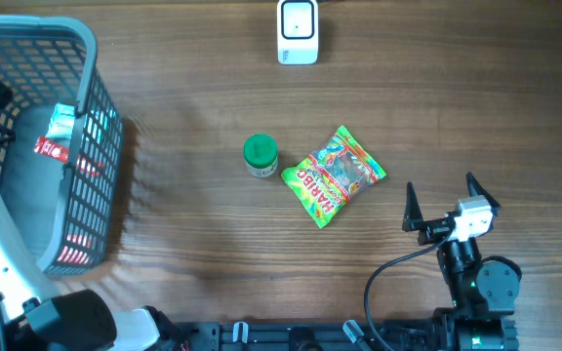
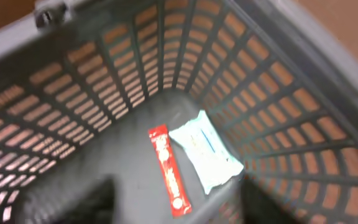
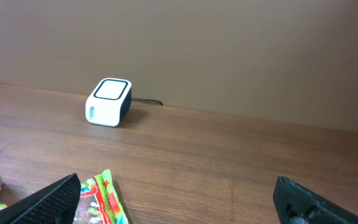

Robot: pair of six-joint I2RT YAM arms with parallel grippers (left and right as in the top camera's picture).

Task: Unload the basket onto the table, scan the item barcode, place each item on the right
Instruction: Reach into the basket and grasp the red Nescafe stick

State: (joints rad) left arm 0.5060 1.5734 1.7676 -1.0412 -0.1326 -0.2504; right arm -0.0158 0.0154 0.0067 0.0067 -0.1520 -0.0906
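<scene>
My left gripper (image 2: pixel 179 199) hangs above the grey basket (image 2: pixel 104 81), jaws apart and nothing between them. Its dark fingers (image 2: pixel 86 202) are blurred at the bottom of the left wrist view. Below it on the basket floor lie a red snack bar (image 2: pixel 169 177) and a white wipes pack (image 2: pixel 204 152), side by side. On the table are a Haribo bag (image 1: pixel 334 175) and a green-capped bottle (image 1: pixel 260 156). The white barcode scanner (image 1: pixel 298 31) stands at the far edge. My right gripper (image 1: pixel 443 190) is open, to the right of the Haribo bag (image 3: pixel 101 202).
The basket (image 1: pixel 91 58) takes up the table's left side, its wall standing tall. The scanner (image 3: pixel 108 101) has a cable running off behind it. Bare wood lies between the bag and the scanner.
</scene>
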